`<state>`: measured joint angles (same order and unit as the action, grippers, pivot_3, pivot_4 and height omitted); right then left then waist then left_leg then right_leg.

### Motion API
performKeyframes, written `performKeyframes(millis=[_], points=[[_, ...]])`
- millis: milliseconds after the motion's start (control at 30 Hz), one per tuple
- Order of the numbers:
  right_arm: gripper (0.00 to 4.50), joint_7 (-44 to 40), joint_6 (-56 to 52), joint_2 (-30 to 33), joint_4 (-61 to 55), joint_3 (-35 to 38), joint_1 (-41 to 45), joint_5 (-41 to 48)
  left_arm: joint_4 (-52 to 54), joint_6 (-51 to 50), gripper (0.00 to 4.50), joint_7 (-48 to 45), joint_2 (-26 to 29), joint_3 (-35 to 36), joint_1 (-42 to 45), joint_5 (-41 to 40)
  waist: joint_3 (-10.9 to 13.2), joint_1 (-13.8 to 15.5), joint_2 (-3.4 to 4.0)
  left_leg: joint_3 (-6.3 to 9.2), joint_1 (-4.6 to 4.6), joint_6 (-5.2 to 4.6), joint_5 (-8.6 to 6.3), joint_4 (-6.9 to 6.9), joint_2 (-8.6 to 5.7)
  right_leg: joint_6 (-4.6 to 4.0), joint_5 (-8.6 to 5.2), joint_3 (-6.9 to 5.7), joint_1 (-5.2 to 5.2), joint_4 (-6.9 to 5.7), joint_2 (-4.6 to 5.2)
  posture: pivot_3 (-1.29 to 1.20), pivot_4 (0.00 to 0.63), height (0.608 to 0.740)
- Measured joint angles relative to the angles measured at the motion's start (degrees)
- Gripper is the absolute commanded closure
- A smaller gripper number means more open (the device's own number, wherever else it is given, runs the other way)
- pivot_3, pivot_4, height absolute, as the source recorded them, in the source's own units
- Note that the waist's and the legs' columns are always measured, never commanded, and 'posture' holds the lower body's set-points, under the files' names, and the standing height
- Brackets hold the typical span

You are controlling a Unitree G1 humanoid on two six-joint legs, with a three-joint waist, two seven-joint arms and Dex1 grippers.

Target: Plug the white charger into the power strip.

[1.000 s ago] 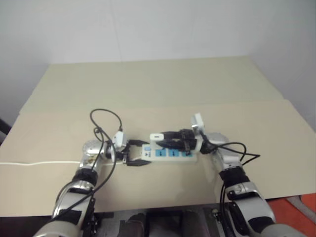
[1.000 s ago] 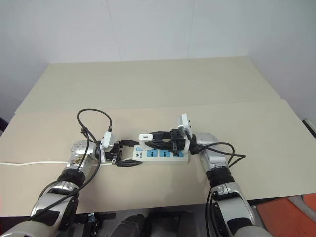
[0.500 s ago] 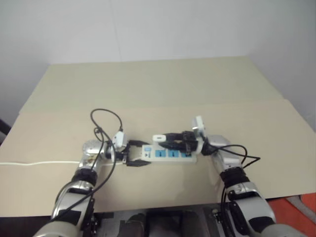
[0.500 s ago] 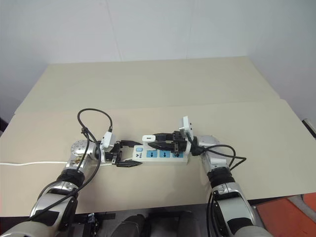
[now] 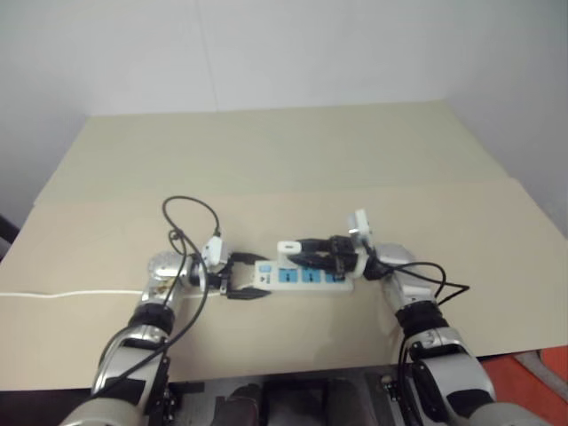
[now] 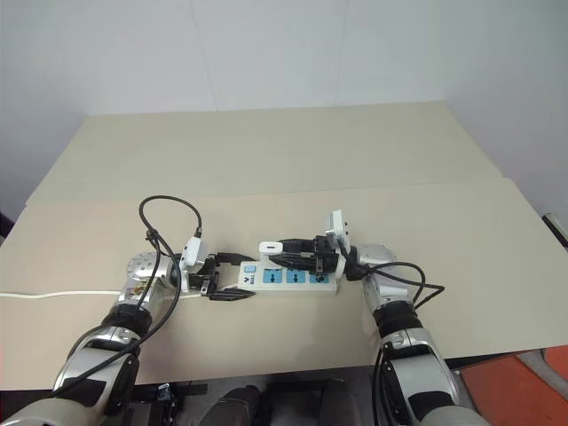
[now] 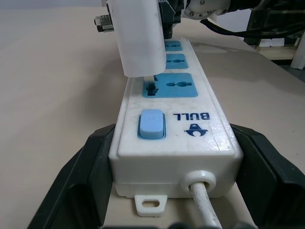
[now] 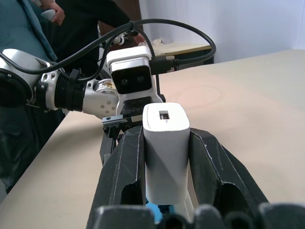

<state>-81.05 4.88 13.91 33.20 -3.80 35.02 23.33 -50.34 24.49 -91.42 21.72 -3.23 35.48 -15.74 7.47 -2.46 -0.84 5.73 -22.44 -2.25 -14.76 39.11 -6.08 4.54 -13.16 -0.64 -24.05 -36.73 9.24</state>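
Note:
The power strip lies flat on the tan table, its blue switch towards my left arm. My left gripper straddles that end, and its black fingers press both sides of the strip. My right gripper is shut on the white charger and holds it upright over the socket nearest the switch. In the left wrist view the charger has a metal prong reaching into that blue socket, with a small gap under its body.
The strip's thin white cord runs left off the table. A black cable loop rises above my left wrist. A person in dark clothes stands beyond the table's left side. The table's front edge lies close below both arms.

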Motion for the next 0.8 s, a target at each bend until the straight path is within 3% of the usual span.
performKeyframes(millis=[800], points=[[3.4, -1.24, 5.64, -0.45, 0.5, -0.04, -1.26, -0.78, 0.01, -0.45, 1.24, -0.16, 0.04, 0.0, -0.04, 0.0, 0.0, 0.0, 0.0, -0.01, 0.04, 0.01, 0.01, -0.07, 0.0, 0.0, 0.0, 0.01, 0.0, 0.0, 0.0, 0.0, 0.15, 0.74]])
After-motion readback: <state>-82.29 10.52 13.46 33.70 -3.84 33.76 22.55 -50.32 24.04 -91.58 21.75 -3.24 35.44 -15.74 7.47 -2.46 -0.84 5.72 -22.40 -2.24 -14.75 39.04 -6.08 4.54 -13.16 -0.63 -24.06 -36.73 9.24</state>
